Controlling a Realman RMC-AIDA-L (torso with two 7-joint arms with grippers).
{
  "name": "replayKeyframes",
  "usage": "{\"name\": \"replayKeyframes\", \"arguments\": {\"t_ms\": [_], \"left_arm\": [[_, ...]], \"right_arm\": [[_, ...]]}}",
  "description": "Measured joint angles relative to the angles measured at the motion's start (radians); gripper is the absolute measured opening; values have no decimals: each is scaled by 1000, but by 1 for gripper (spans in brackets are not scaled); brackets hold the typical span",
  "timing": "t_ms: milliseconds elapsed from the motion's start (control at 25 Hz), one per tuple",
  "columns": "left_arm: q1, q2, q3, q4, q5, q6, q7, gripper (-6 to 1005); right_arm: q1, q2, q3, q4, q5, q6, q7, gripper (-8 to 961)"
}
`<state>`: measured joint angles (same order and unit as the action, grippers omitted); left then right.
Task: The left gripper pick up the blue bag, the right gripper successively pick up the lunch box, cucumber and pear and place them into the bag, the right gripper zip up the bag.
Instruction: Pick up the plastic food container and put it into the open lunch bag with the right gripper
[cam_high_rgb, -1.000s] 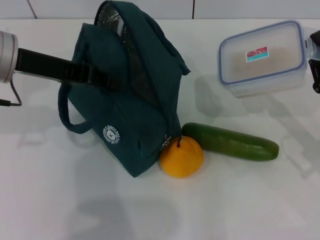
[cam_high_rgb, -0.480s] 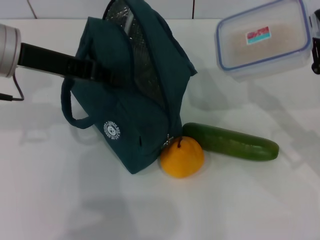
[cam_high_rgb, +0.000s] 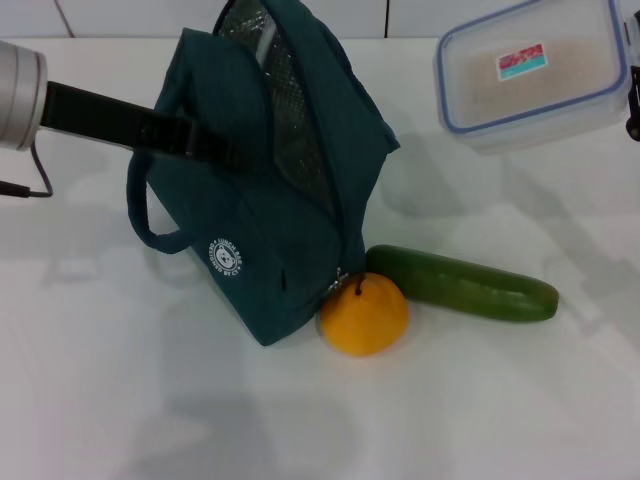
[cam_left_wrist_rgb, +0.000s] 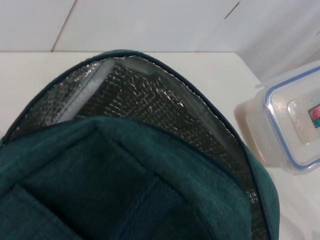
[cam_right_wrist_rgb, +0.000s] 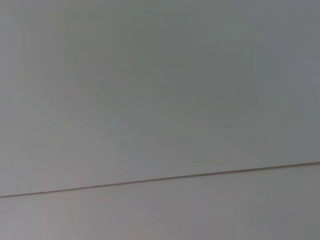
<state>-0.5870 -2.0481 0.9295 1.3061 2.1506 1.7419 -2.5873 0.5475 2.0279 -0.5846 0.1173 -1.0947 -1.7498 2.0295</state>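
The blue bag (cam_high_rgb: 290, 230) stands tilted on the white table, its mouth open and silver lining showing. My left gripper (cam_high_rgb: 205, 143) reaches in from the left and is shut on the bag's upper side near a handle. In the left wrist view the bag (cam_left_wrist_rgb: 125, 200) fills the frame, with the open foil mouth beyond it. The lunch box (cam_high_rgb: 530, 75) hangs above the table at the far right, held at its right end by my right gripper (cam_high_rgb: 632, 100), which shows only at the frame edge. The pear (cam_high_rgb: 364, 315) touches the bag's front corner. The cucumber (cam_high_rgb: 465, 283) lies just right of the pear.
The lunch box (cam_left_wrist_rgb: 295, 130) also shows beyond the bag's mouth in the left wrist view. A loose handle loop (cam_high_rgb: 150, 215) hangs on the bag's left side. The right wrist view holds only a plain pale surface crossed by a thin dark line.
The lunch box has risen off the table in the right gripper and drifted toward the far edge. The left gripper has tilted the bag slightly to the right.
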Motion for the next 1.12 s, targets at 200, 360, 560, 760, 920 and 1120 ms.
{"name": "replayKeyframes", "arguments": {"t_ms": [200,360,560,760,920,1120], "left_arm": [[-3,-1,0,-1,0,-1,1,38],[-3,-1,0,-1,0,-1,2,38],[-2,-1,0,-2,0,-1,3,38],[-3,1,12,-4,0,-1,3,38],[-19,4,23,-19,1,0,3,38],[-57,7,28,-75,3,1,10,37]], "right_arm": [[-1,0,15,16,-3,-6,-7,94],[3,0,17,26,-3,-9,-9,94],[9,0,49,45,-10,-19,-13,93],[23,0,65,68,-11,-29,-21,93],[45,0,82,91,-12,-48,-33,93],[97,0,104,119,-14,-77,-50,93]]}}
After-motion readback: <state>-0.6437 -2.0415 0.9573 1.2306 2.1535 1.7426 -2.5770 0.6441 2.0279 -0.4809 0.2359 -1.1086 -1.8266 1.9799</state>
